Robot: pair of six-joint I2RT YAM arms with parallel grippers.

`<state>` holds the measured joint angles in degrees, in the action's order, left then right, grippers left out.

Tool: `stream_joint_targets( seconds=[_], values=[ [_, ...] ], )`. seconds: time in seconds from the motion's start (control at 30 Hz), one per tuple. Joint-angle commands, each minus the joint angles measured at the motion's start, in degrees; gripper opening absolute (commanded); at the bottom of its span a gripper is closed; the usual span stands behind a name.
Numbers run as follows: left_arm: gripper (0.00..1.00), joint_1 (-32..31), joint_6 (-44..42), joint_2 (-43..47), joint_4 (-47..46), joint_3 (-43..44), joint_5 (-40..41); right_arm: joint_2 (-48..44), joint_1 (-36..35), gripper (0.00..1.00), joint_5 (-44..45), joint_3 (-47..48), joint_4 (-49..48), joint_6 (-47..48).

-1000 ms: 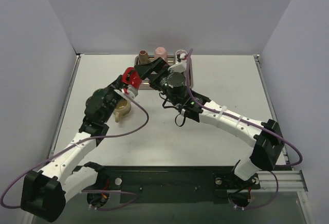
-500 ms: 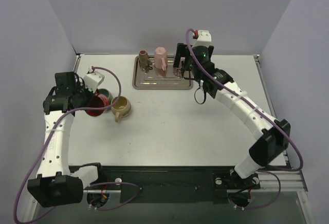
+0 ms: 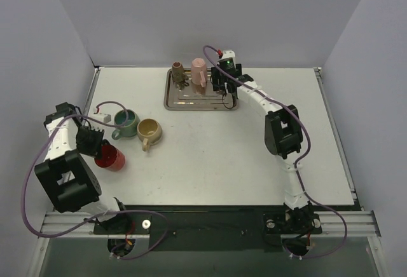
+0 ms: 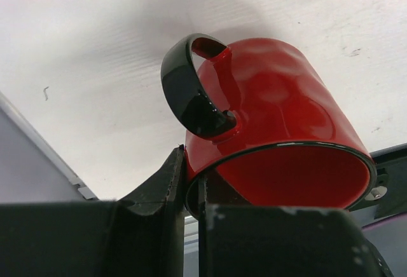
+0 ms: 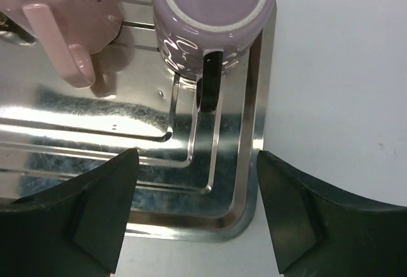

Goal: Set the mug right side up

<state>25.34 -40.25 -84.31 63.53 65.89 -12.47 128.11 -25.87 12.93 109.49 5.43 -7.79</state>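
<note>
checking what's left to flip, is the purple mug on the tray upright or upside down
Upside down: the purple mug shows its flat closed base facing up, standing on the tray.

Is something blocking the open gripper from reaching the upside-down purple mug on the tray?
Nothing visible does. The right gripper is open over the tray, with the purple mug straight ahead, its handle facing the gripper. The pink mug sits off to the side.

Ribbed steel tray at back centre of white table. On it, left to right: brown ceramic mug, pink ceramic mug, lilac ceramic mug. Front-left of tray: green ceramic mug, tan ceramic mug just right of it; red glazed mug front-left of both.
</note>
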Motion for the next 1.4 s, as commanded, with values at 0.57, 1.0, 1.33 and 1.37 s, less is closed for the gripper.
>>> stream_joint_targets(
  seconds=[0.57,1.0,1.33,1.37],
  values=[
    [0.56,0.1,2.7,-8.2,-0.5,5.5,-0.6,17.5,4.0,0.59,-5.3,24.6,4.0,-4.0],
    [0.66,0.1,2.2,-4.4,3.0,10.0,-4.0,18.5,3.1,0.47,-2.7,27.6,9.8,11.0],
    [0.66,0.1,2.1,-2.3,3.2,11.8,-5.1,21.2,2.0,0.36,-0.3,32.5,14.2,13.0],
    [0.66,0.1,2.0,-2.2,3.1,11.9,-5.3,20.3,2.0,0.36,0.4,31.5,13.8,12.1]
  ],
)
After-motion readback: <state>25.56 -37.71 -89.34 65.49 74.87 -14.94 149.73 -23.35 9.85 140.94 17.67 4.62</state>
